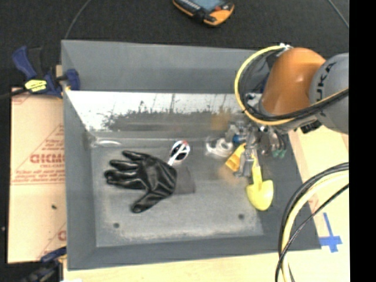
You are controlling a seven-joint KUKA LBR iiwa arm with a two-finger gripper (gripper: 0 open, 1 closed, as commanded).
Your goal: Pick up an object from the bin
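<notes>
Item: one yellow plastic scoop-shaped piece (260, 194), at 3 o'clock on the floor of the grey metal bin (176, 219).
Glossy; rounded bulbous end toward 6 o'clock, narrow stem toward 12 o'clock, leaning slightly; close to the wall at 3 o'clock.

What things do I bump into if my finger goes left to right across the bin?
black glove → small white thing with red and black marks → whitish clear thing → yellow scoop-shaped thing
</notes>
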